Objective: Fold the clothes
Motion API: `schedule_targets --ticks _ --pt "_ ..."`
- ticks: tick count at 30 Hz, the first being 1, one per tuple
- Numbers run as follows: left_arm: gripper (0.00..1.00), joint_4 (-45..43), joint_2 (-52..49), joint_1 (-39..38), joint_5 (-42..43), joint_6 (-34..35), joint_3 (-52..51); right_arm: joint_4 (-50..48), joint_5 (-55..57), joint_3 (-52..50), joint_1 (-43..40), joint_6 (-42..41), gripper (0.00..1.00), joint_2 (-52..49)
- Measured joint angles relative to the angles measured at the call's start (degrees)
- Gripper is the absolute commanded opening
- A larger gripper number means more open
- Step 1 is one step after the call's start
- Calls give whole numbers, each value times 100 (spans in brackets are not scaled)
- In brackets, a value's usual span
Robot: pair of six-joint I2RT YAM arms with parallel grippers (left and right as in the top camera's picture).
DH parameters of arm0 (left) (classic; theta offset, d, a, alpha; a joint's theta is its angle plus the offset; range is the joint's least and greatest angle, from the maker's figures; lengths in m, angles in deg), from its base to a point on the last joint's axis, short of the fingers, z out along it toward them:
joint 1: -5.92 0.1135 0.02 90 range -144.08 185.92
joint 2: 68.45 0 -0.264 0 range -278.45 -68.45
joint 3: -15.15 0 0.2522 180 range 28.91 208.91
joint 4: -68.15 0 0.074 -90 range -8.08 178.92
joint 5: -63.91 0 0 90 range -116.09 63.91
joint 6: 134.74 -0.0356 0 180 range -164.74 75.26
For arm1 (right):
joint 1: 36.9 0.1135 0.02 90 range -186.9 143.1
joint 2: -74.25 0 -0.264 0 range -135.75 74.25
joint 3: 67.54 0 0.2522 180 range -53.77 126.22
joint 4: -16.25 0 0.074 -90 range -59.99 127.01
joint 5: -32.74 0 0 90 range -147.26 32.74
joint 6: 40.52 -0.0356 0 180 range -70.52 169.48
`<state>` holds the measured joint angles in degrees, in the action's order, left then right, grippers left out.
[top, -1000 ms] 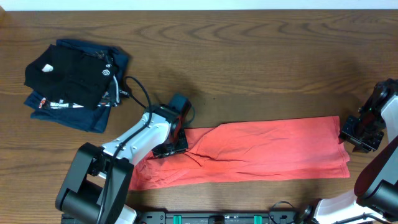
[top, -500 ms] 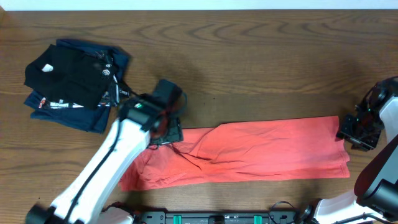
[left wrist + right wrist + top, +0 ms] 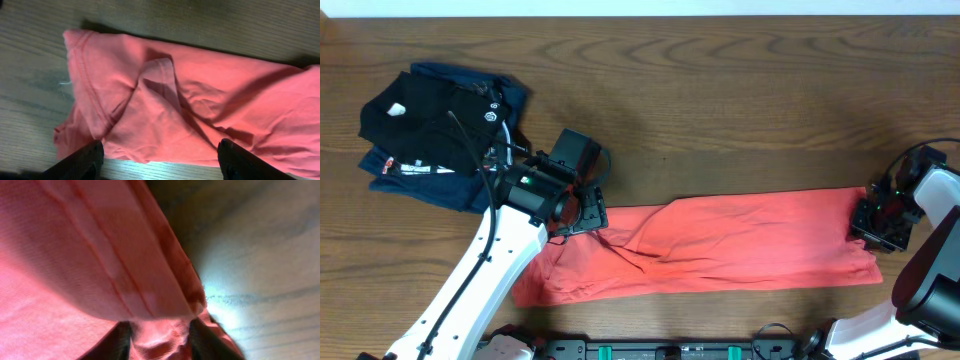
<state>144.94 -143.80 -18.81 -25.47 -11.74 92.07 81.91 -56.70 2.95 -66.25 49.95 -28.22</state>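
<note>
looks down on a wooden worktop (image 3: 740, 90), with the shirt (image 3: 750, 245) laid across its near half as a long, narrowed band running left to right. soft, thin cotton, by judgement: light, limp, no stiffness of its own, prone to sag and drag wherever unsupported, and likely to cling a little to the wood rather than slide cleanly. shows rumpling and a raised pleat at the left end, flatter layers toward the right. best taken at the corners or along a hem, through all layers at once, so that no under-layer gets left on the wood. better not pinched mid-panel, which only bunches cloth. further back on the left, well apart from the band, a pile (image 3: 435, 130) of dark folded garments, no part of this job. over the left end, the left gripper (image 3: 586, 212), spread wide and holding nothing, well above the crumpled hem. at the right end, the right gripper (image 3: 877, 222), still closing on the shirt's edge, with a wad of coral cloth between its fingers (image 3: 117, 347) in the wrist view.
</note>
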Motion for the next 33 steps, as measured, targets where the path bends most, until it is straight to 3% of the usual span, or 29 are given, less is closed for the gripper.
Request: schedule_targets --ticks 3,11,23,27,33 --pt "75 0 0 0 0 0 0 -74 -15 -9 0 -11 1 22" --pt "75 -74 0 0 -2 0 0 -238 -74 210 -116 -450 1 -33" --pt "75 -195 0 162 -20 0 0 973 348 2441 -721 -756 1 -170" --pt "75 -192 0 170 -22 0 0 1617 387 2680 -520 -737 1 -170" --pt "75 -195 0 170 -22 0 0 2339 398 2688 452 -684 1 -170"
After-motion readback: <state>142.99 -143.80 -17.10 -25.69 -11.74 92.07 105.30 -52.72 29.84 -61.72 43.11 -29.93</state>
